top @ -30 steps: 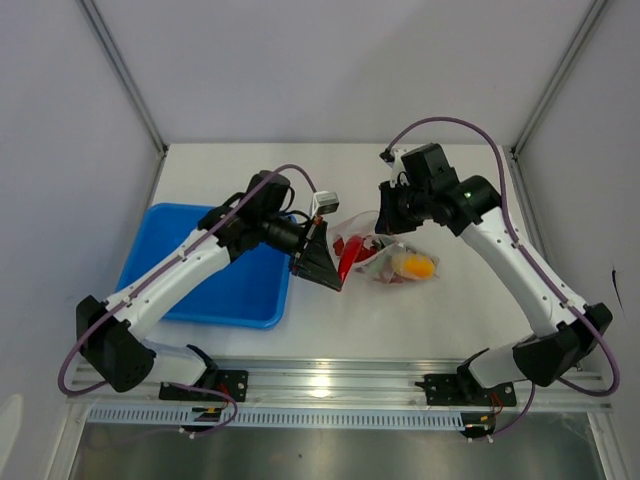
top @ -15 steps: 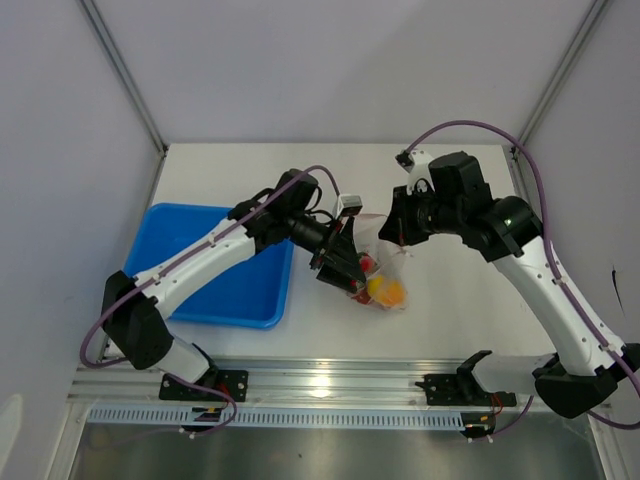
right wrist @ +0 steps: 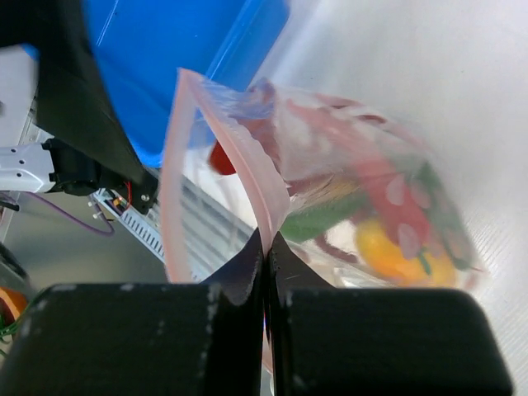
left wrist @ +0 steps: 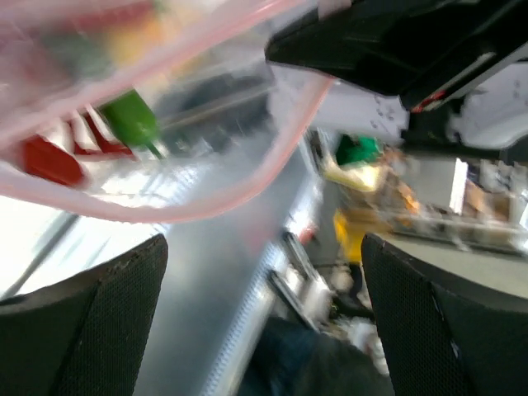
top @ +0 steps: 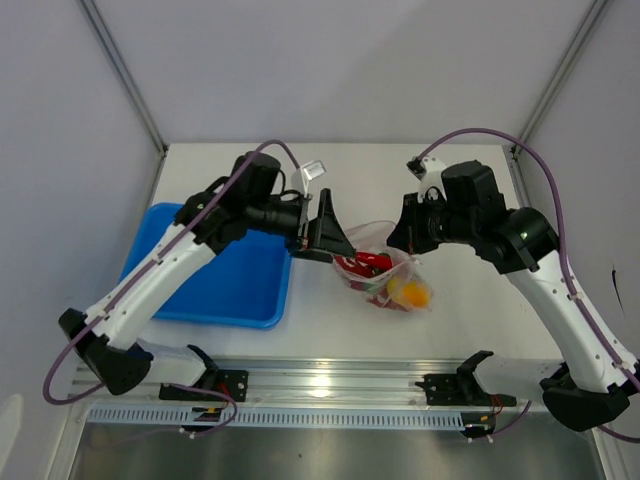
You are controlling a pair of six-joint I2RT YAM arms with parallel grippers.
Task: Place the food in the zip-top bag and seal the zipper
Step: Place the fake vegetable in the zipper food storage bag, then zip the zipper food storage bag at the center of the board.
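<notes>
The clear zip-top bag [top: 388,277] hangs with its mouth open, and my right gripper [top: 402,240] is shut on one side of the pale pink zipper [right wrist: 262,194]. Inside the bag lie the food pieces: red chilies [top: 364,264], a green pepper [right wrist: 320,218] and the yellow-orange fruit [top: 408,291]. My left gripper [top: 326,236] stands open just left of the bag's mouth, touching nothing. In the left wrist view the zipper's rim [left wrist: 206,202] curves above the wide-apart fingers [left wrist: 82,322], with a green piece [left wrist: 132,120] behind the plastic.
The blue tray [top: 215,285] sits on the table's left side, under the left arm. White table surface lies behind and to the right of the bag. A metal rail [top: 330,385] runs along the near edge.
The left gripper opened, let go of the bag and moved slightly toward the far side. The right gripper kept its grip on the zipper, and the bag shifted slightly right.
</notes>
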